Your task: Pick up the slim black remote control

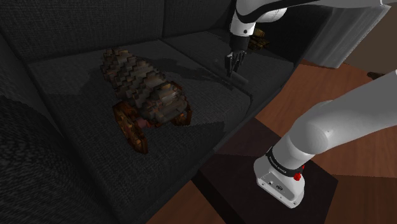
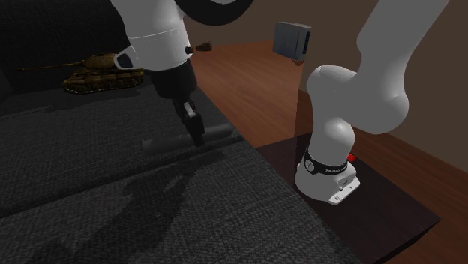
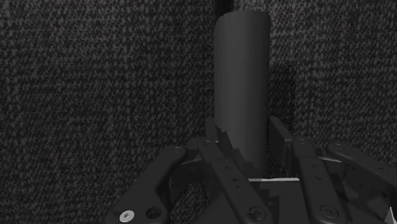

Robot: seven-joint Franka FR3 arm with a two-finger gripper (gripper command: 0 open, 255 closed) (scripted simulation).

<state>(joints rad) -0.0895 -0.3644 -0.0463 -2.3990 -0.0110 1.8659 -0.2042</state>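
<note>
The reach is done and the grasp looks to be in hand, while the lift is not yet showing. The remote (image 3: pixel 240 83) (slim and dark grey-black, with no buttons drawn on it) is lying flat on the dark woven cushion of the sofa (image 1: pixel 191 133), near the cushion's front edge on the side closest to the robot's stand. It is sitting well apart from the rusty toy tank (image 1: pixel 143 95) resting further along the seat.

In the second exterior view the remote (image 2: pixel 161 142) is stretching out to either side of the gripper (image 2: pixel 197 135), which is coming straight down onto it about midway along its length. I judge that it is resting on the fabric and not raised.

In the wrist view the gripper (image 3: pixel 245 130) is straddling the remote across its narrow width. Its two black fingers are standing only a remote's width apart and appear to be pressing against both long edges, so I am taking it as clamped. What is left is raising the arm and carrying the remote clear of the cushion.
</note>
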